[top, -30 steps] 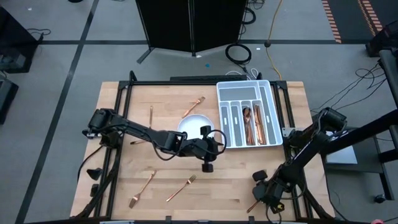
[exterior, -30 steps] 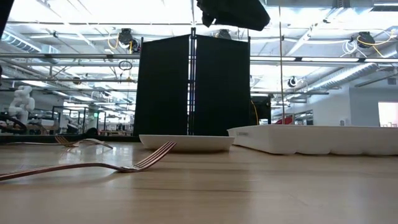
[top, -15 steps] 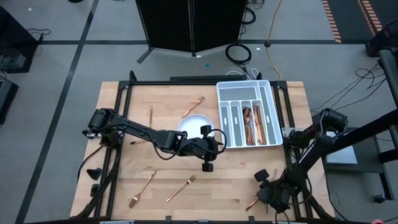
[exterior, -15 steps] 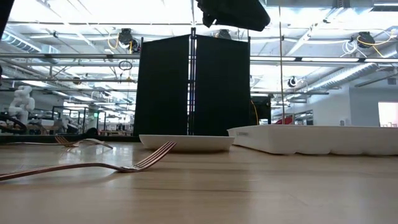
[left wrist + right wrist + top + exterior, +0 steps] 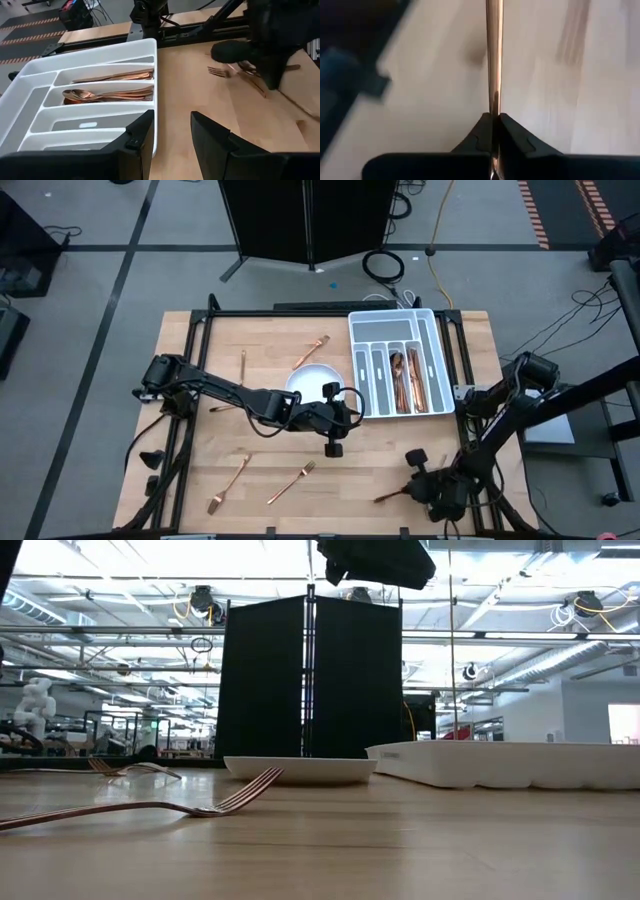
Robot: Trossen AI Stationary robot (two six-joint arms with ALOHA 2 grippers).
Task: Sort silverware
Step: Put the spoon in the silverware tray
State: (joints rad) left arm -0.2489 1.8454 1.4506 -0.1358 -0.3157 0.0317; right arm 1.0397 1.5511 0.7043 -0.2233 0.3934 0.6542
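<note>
Your bench (image 5: 220, 385) is pale wood on a black frame. On it you have a round white plate (image 5: 316, 383), a white divided tray (image 5: 400, 364) at the far right corner, and loose copper forks: two far (image 5: 312, 349), three near (image 5: 291, 483).
</note>
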